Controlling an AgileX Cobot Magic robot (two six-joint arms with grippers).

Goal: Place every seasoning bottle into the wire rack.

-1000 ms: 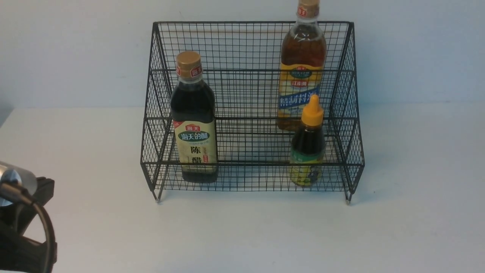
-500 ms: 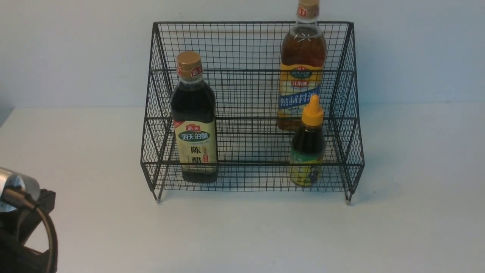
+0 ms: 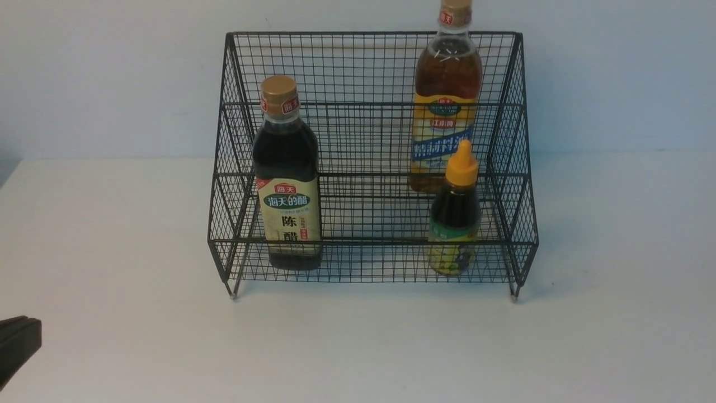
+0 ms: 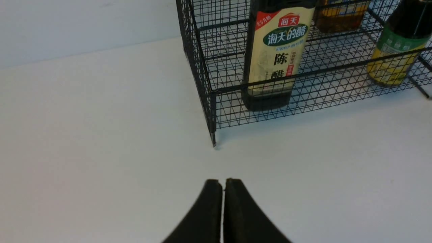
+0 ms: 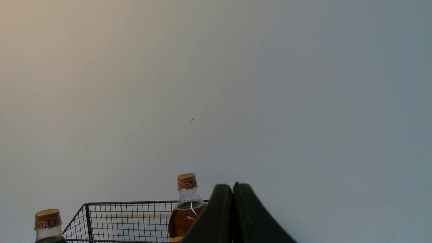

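Observation:
The black wire rack (image 3: 369, 67) stands at the back middle of the white table. The dark vinegar bottle (image 3: 286, 179) with a tan cap stands upright in its lower tier at the left. The small orange-nozzle squeeze bottle (image 3: 454, 212) stands in the lower tier at the right. Behind it, on the upper tier, stands the tall amber bottle (image 3: 446, 95). My left gripper (image 4: 222, 182) is shut and empty over bare table, short of the rack's (image 4: 202, 77) front left foot. My right gripper (image 5: 232, 186) is shut and empty, raised and facing the wall, with the amber bottle (image 5: 186, 206) beyond it.
A dark piece of my left arm (image 3: 17, 341) shows at the front left edge of the white table (image 3: 358, 347). A pale wall (image 3: 112, 73) rises right behind the rack.
My left arm has drawn back toward the front left corner, and most of it has left the front view. The bottles and the rack have not moved.

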